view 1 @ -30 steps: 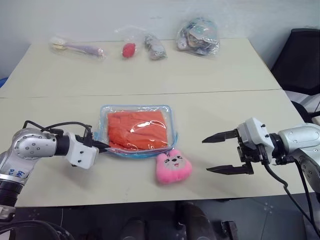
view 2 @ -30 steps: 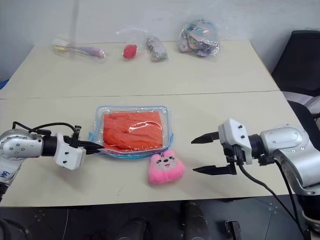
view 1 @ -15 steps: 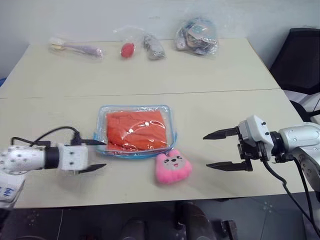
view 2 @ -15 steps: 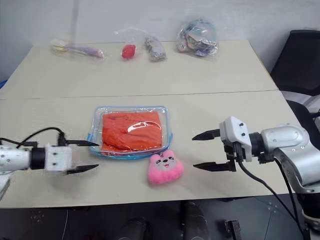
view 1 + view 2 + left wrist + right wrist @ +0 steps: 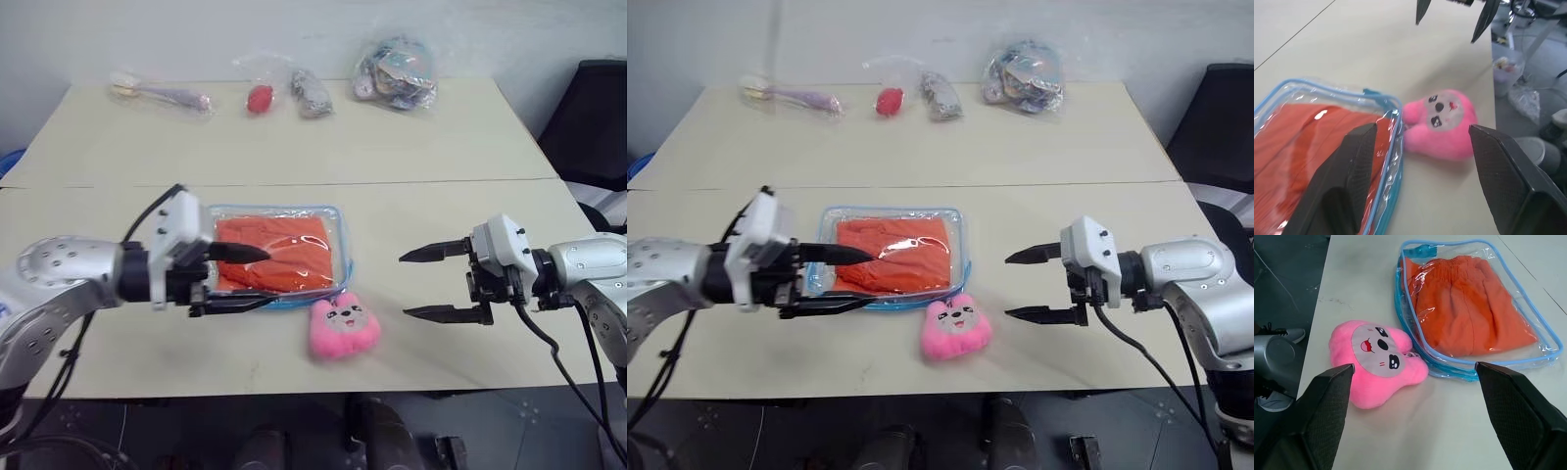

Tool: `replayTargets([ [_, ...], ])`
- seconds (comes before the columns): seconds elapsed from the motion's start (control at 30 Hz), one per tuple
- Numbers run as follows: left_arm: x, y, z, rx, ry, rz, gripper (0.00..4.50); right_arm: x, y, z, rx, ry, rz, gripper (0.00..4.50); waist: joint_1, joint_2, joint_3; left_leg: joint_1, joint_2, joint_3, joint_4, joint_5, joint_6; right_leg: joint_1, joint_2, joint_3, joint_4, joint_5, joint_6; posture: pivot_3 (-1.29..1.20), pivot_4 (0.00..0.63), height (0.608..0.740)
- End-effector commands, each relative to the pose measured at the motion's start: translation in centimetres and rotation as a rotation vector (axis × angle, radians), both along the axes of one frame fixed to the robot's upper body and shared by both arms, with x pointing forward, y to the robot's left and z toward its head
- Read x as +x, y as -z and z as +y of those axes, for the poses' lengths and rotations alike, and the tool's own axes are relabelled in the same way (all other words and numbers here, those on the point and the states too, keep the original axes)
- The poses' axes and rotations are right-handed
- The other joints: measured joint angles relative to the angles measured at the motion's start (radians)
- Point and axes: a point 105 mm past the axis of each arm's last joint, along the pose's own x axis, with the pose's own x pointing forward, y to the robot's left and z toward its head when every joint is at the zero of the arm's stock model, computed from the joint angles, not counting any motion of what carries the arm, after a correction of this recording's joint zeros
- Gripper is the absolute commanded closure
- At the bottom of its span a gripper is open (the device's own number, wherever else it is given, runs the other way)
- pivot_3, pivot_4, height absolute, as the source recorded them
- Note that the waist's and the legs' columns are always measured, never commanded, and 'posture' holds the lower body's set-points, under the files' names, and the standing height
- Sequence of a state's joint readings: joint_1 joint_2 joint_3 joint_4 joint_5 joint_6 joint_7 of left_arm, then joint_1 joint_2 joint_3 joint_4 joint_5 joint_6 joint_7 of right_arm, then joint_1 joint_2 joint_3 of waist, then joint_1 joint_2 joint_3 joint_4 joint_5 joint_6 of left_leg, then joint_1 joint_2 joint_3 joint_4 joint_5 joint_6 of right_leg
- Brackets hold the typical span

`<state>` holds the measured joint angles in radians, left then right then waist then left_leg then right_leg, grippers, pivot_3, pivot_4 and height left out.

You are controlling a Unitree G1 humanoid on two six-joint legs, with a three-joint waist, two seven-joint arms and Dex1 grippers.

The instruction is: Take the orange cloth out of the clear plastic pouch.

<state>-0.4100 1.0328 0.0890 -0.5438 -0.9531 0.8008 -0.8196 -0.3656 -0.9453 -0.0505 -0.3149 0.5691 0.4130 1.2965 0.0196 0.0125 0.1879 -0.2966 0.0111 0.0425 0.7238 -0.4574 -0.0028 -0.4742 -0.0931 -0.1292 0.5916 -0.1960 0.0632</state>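
From the head camera I saw the pouch [image 5: 277,257] lying flat on the table [image 5: 421,147], with the cloth [image 5: 274,253] folded inside it and a pink plush [image 5: 342,327] just beside its near right corner. My left claw [image 5: 238,278] sat over the pouch's left edge, its jaws spread apart with nothing between them; whether the fingers touched the plastic I could not tell. My right claw [image 5: 433,284] hung well to the right of the plush, wide open and empty. Several small bags [image 5: 395,70] lay along the far edge. Through the left wrist camera, the fingers [image 5: 1347,181] stood apart over the pouch's corner, the cloth showing through the plastic and the plush close behind. Through the right wrist camera, the spread fingers [image 5: 1327,411] framed the plush and the pouch, the cloth fully enclosed.
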Motion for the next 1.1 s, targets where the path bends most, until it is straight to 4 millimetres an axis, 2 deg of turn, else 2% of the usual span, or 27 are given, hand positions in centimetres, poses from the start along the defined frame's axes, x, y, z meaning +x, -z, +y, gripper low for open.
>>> replayTargets([
  [0.03, 0.0, 1.1, -1.6, 0.035, 0.075, 0.059, 1.32, -0.5, -0.8, 0.2, -0.013, -0.005, -0.068, 0.38, 0.001, 0.000, 0.000, 0.000, 0.000, 0.000, 0.000, 0.000, 0.000, 0.000, 0.000, 0.000, 0.000, 0.000, 0.000, 0.00, 0.150, 0.740],
  [0.2, -0.5, 4.1, -2.7, 0.145, 0.171, 0.092, 1.32, -0.4, -0.9, -0.1, -0.021, 0.045, -0.092, 0.38, 0.000, 0.000, 0.000, 0.000, 0.000, 0.000, 0.000, 0.000, 0.000, 0.000, 0.000, 0.000, -0.001, 0.000, 0.000, 0.00, 0.150, 0.740],
  [0.33, 0.7, 6.3, -3.3, 0.225, 0.161, 0.047, 1.32, -1.0, -1.0, 0.0, -0.027, 0.048, -0.093, 0.38, 0.002, 0.000, 0.000, 0.000, 0.000, 0.000, 0.000, 0.000, 0.000, 0.000, 0.000, 0.000, -0.001, 0.000, 0.000, 0.00, 0.150, 0.740],
  [0.6, 2.3, 7.2, -5.9, 0.189, 0.138, -0.019, 1.32, -1.4, -1.2, 0.2, -0.027, 0.065, -0.090, 0.38, 0.006, 0.000, 0.000, 0.000, 0.000, -0.002, 0.002, 0.000, 0.000, 0.003, 0.000, 0.000, -0.002, 0.001, 0.002, 0.00, 0.150, 0.740],
  [0.7, 1.9, 7.8, -6.6, 0.188, 0.151, -0.017, 1.32, -1.5, -1.2, 0.4, -0.023, 0.067, -0.088, 0.38, 0.006, 0.000, 0.000, 0.000, 0.000, -0.002, 0.002, 0.000, 0.001, 0.003, 0.000, 0.000, -0.002, 0.001, 0.002, 0.00, 0.150, 0.740],
  [1.1, 0.3, 10.0, -7.1, 0.223, 0.243, 0.092, 1.32, -0.8, -1.5, 1.0, -0.011, 0.065, -0.097, 0.38, 0.007, 0.000, 0.000, 0.000, 0.000, -0.003, 0.002, 0.000, 0.001, 0.004, 0.000, 0.000, -0.003, 0.001, 0.002, 0.00, 0.150, 0.740],
])
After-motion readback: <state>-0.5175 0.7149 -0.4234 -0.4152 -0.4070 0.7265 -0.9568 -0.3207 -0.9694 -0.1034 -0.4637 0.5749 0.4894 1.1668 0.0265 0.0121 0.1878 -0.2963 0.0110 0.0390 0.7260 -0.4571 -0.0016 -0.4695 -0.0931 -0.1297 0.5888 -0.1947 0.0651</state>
